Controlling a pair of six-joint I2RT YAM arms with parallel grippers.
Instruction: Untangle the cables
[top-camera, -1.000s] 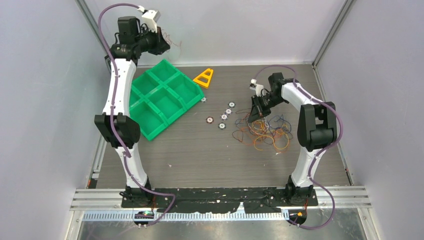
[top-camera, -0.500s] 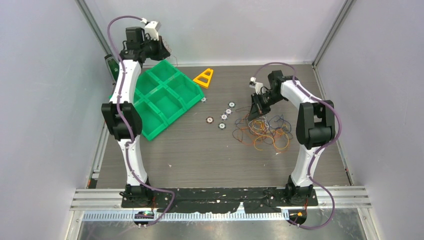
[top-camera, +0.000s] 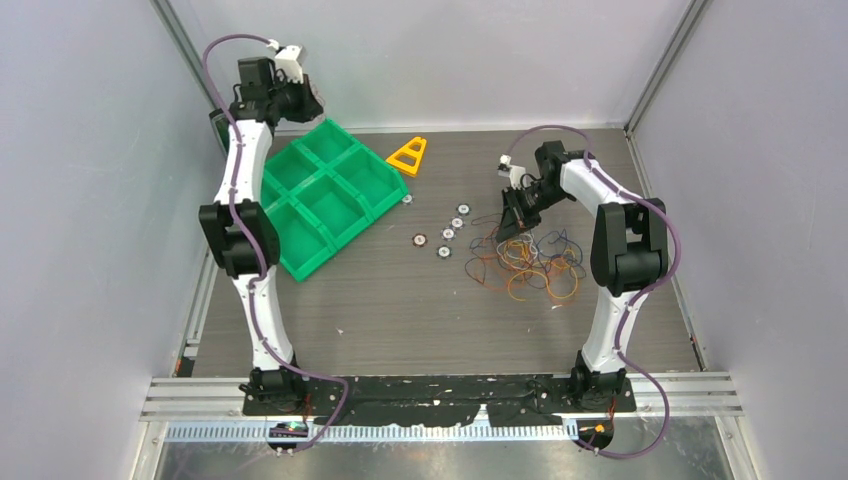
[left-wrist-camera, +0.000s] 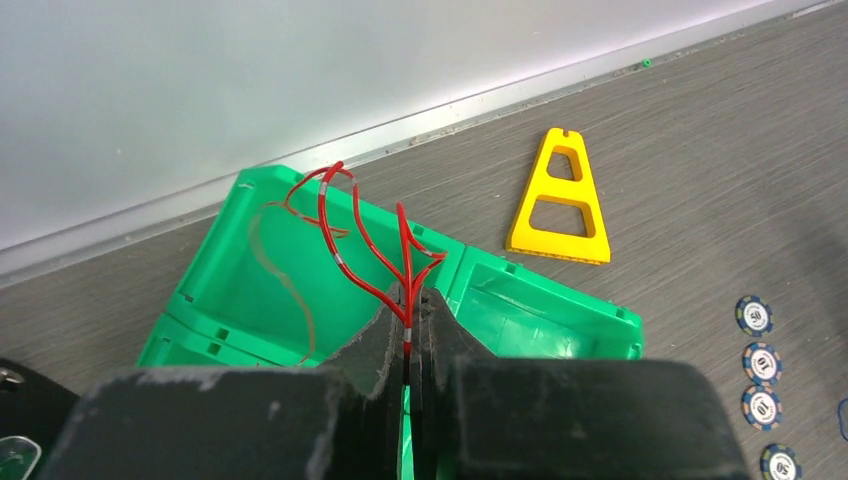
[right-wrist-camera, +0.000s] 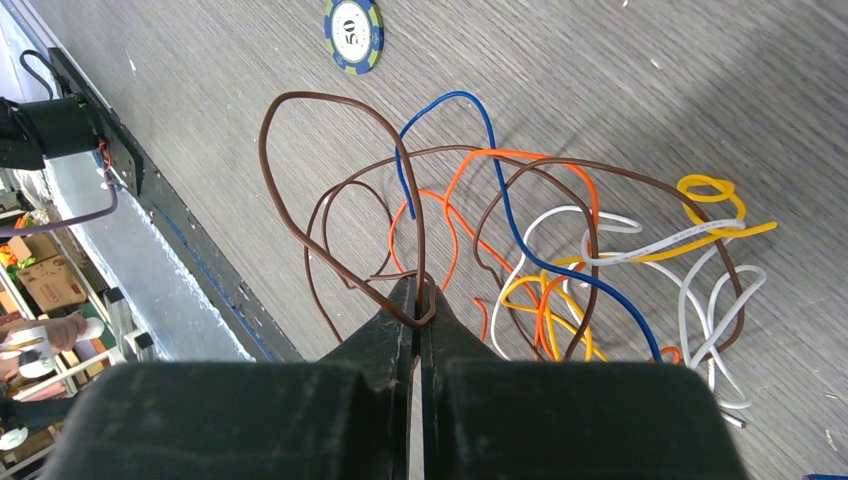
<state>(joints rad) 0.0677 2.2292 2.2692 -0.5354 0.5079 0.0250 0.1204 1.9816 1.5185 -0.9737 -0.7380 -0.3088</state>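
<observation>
1. The left claw has its jaws together, clamped on a red cable; it hangs raised above the far left corner of the green tray; the red cable is thin and glossy, bent into several loops that stand out past the fingertips over a corner compartment; whether it touches the tray I cannot tell.
2. The green tray is hard, shiny plastic with six square compartments and upright walls; it lies askew on the counter, a grey surface with a wood grain.
3. A yellow piece, a flat triangular plastic frame with two cut-outs, lies just right of the tray's far corner, apart from it.
4. Small round chips, flat and ringed, are scattered loosely right of the tray, between it and the tangle.
5. The cables lie well right of the tray in a loose tangle on the counter; the strands are hair-thin and looping, in orange, yellow, white, blue and dark brown, crossing over one another.
6. The right claw has its jaws together, clamped on a dark brown cable at the side of the tangle that faces the tray; orange and blue strands cross through that brown loop.
</observation>
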